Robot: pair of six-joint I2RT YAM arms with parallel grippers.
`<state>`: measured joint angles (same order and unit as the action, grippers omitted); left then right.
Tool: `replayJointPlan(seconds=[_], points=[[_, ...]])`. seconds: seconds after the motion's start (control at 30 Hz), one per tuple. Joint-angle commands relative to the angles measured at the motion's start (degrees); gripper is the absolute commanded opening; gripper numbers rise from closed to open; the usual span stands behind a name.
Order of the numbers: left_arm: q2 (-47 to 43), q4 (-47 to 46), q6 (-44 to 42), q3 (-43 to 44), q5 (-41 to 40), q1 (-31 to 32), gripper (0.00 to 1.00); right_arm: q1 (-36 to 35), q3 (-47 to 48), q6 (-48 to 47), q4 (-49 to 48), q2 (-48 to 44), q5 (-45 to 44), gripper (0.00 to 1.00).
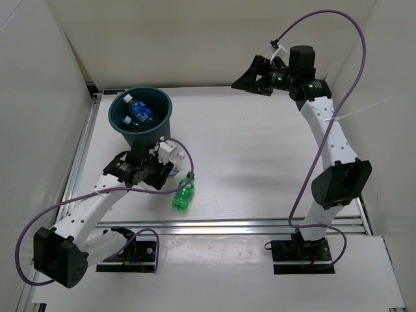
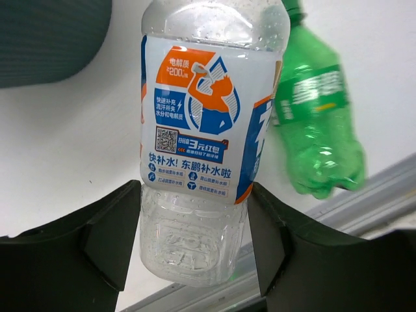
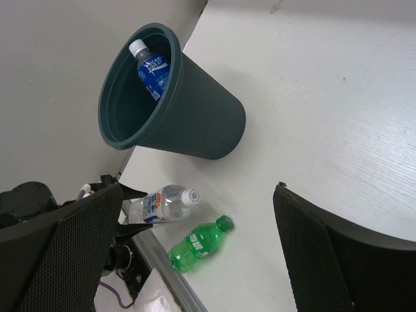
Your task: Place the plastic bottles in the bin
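From above and behind my bases, the dark teal bin (image 1: pixel 166 120) stands upright at the far left of the white tabletop (image 1: pixel 260 169), with blue-labelled bottles (image 1: pixel 138 112) lying inside it. My left arm (image 1: pixel 97 195) reaches in on the near side of the bin, and its wrist hides most of what the left jaws hold. The green bottle (image 1: pixel 184 194) lies on its side just to the right of them, close to the near rail (image 1: pixel 260 227). My right arm (image 1: pixel 328 130) is raised over the far right corner, well apart from every bottle. On the left wrist camera, my left jaws are clenched on the lower body of a clear bottle (image 2: pixel 201 143) with a white, blue and orange label, pressing it from both sides. It is lifted off the tabletop. The green bottle (image 2: pixel 318 123) shows just beyond it to the right, and a piece of the bin's wall (image 2: pixel 45 32) fills the upper left corner. On the right wrist camera, my right jaws stand released and wide, with nothing between them. Beyond them, one of the blue-labelled bottles (image 3: pixel 153 71) leans white cap up against the bin's inner wall. The clear bottle (image 3: pixel 166 201) is held outside the bin. The green bottle (image 3: pixel 198 244) lies just beside it, nearer the rail.
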<state>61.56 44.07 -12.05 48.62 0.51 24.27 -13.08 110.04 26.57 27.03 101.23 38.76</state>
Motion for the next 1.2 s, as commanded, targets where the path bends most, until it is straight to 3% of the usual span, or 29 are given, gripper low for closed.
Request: replayJointPlan(seconds=[0.0, 0.2, 0.37, 0.5, 0.53, 0.63, 0.8, 0.97, 1.1, 1.13, 1.17], points=[[-1.7, 4.5, -1.0, 6.0, 3.2, 1.6, 0.46, 0.2, -1.2, -0.9, -1.0, -3.8, 0.0, 1.00], [-1.1, 10.7, -2.3, 14.5, 10.0, 5.1, 0.44, 0.2, -3.1, -1.4, -0.5, -5.7, -1.2, 1.00], [2.6, 10.1, 0.8, 30.5, 10.6, 5.6, 0.43, 0.2, -3.7, -2.6, 0.0, -7.6, -2.4, 1.00], [6.5, 5.4, 2.8, 43.0, 2.7, 5.6, 0.43, 0.2, -4.7, -2.6, 0.0, -8.2, -2.9, 1.00], [6.5, 3.4, 3.9, 44.4, -4.7, 5.6, 0.43, 0.2, -4.7, -2.6, 0.0, -8.2, -2.9, 1.00], [8.5, -4.2, 5.7, 46.8, -16.1, 4.4, 0.46, 0.2, -5.3, -3.1, 0.6, -8.9, -2.9, 1.00], [16.8, -5.6, 11.2, 53.2, -21.7, -1.9, 0.46, 0.2, -6.8, -3.1, 0.6, -10.1, -2.4, 1.00], [21.6, -5.6, 15.5, 53.8, -18.8, -10.0, 0.47, 0.2, -9.9, -3.6, 0.6, -12.3, -2.4, 1.00], [23.0, -5.6, 17.9, 53.1, -17.1, -14.9, 0.58, 0.2, -12.7, -4.2, 0.6, -14.6, -2.9, 1.00], [23.0, -5.6, 19.2, 52.3, -16.4, -15.6, 0.71, 0.2, -13.3, -4.2, 0.6, -14.6, -2.9, 1.00], [23.0, -6.1, 19.7, 51.8, -16.4, -16.1, 0.78, 0.2, -13.8, -4.2, 0.6, -15.2, -2.9, 1.00]])
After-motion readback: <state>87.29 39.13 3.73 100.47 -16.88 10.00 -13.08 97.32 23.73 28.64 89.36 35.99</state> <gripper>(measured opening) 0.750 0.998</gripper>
